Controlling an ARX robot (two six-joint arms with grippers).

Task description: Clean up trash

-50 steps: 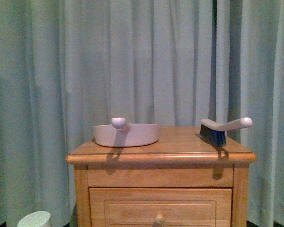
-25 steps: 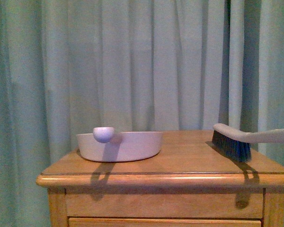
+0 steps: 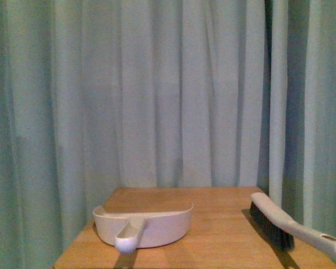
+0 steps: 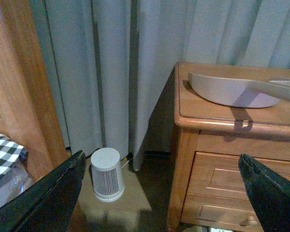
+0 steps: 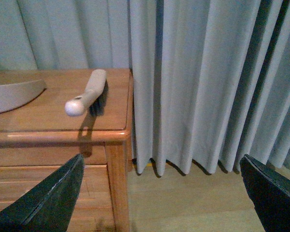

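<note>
Grippers: left gripper (image 4: 161, 155) and right gripper (image 5: 161, 157) both hang with fingers spread wide, holding nothing, each short of the nightstand (image 3: 224, 204). Placement on its top appears deliberate. The pale dustpan (image 3: 151, 227) lies on the left arm's side and the hand brush (image 3: 274, 221) on the right's, well apart, both handles turned toward the robot, presumably one tool per arm. A teal curtain (image 3: 157, 95) hangs behind. A small white slotted appliance (image 4: 107, 175) stands on the floor beside the nightstand. Of the trash, nothing shows in any view, so its location and appearance cannot be reported.
</note>
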